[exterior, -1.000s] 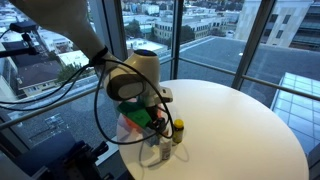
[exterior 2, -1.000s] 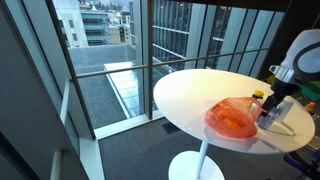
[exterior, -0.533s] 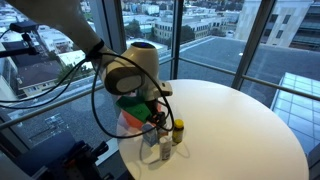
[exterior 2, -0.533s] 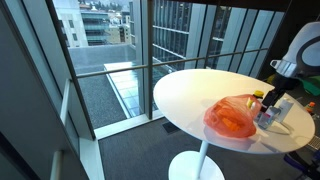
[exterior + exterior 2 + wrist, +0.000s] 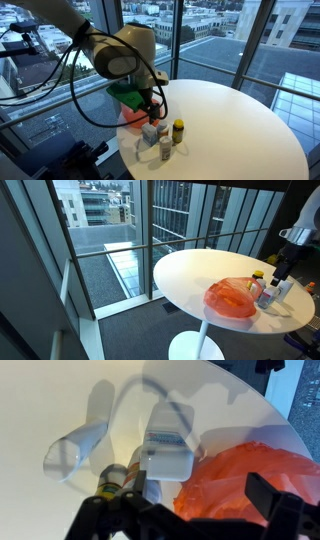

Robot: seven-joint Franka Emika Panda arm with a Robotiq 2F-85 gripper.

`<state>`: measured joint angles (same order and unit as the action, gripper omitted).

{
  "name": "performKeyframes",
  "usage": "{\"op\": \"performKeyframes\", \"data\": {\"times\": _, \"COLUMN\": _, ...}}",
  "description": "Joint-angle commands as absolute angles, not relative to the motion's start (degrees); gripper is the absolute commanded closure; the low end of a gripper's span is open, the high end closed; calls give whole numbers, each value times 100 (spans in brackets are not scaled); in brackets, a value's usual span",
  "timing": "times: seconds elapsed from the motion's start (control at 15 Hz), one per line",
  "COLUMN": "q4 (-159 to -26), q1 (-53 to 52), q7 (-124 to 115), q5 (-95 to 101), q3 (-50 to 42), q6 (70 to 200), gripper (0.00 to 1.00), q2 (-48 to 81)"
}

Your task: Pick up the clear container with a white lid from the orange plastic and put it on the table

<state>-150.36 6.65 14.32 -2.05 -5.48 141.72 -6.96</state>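
Observation:
The clear container with a white lid [image 5: 167, 448] stands on the white table, just beside the edge of the crumpled orange plastic [image 5: 250, 472]. It shows in both exterior views [image 5: 150, 133] [image 5: 266, 293], next to the orange plastic [image 5: 128, 117] [image 5: 231, 299]. My gripper [image 5: 205, 498] hangs above the container and the plastic, open and empty. It is also seen raised over them in both exterior views [image 5: 152, 108] [image 5: 282, 270].
A white bottle [image 5: 74, 451] [image 5: 165, 149] and a small yellow-capped bottle [image 5: 114, 479] [image 5: 178, 130] are close to the container. The round white table [image 5: 235, 125] ends near the objects [image 5: 190, 275]. Glass windows surround the table.
My gripper was low around the container; it has since lifted up and away, leaving the container on the table beside the orange plastic.

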Motion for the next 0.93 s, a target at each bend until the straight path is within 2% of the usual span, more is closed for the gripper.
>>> {"op": "performKeyframes", "data": {"times": 0.0, "q4": -15135, "q1": 656, "q7": 863, "q5": 175, "q3": -509, "q6": 13513, "gripper": 0, "q2": -1421}}
{"op": "performKeyframes", "data": {"times": 0.47, "q4": -14889, "q1": 638, "q7": 311, "q5": 313, "q3": -358, "q6": 12147, "gripper": 0, "q2": -2502}}
{"op": "performKeyframes", "data": {"times": 0.87, "q4": -14905, "q1": 599, "q7": 457, "q5": 217, "q3": -423, "q6": 12083, "gripper": 0, "q2": -2620}}
